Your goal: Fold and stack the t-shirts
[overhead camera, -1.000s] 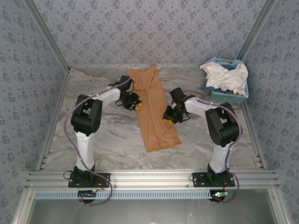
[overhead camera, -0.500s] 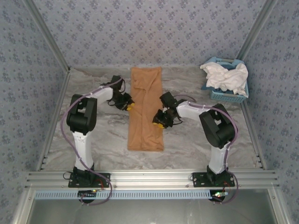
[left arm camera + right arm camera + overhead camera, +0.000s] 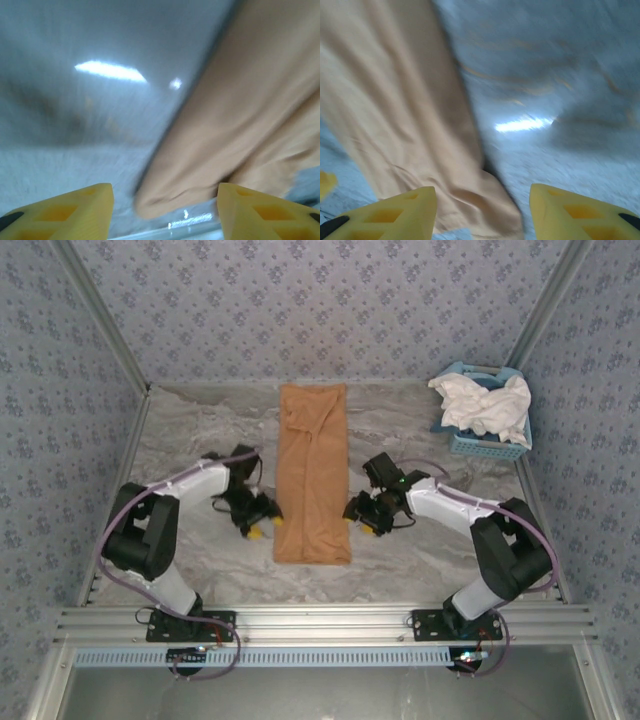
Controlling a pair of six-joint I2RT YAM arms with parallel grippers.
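A: Top view first. Where's the tan-orange t-shirt [image 3: 313,480]?
B: Middle of the frame, flat on the bench [image 3: 430,440]. It's folded into one long narrow strip running from upper centre down to lower centre.
A: Left fingers [image 3: 257,531]?
B: Lower left of the strip, just beside its long edge, near the bottom corner. In the left wrist view both yellow tips sit along the bottom of the frame, spread apart, nothing clamped. Cloth fills the right half. A rounded corner of it sits in the gap, touching neither tip as far as I can see. Blurry.
A: Right fingers [image 3: 379,530]?
B: Mirror spot, lower right of the strip, just beside that edge. In the right wrist view the tips are parted as well, no grip. Cloth covers the left half of the frame. Its lower end comes down between the tips, close to the left-hand one. Can't tell if they touch, too blurred.
A: Other shirt?
B: White t-shirt [image 3: 485,405], crumpled, piled in the light blue basket [image 3: 490,448] at upper right, well apart from both arms.
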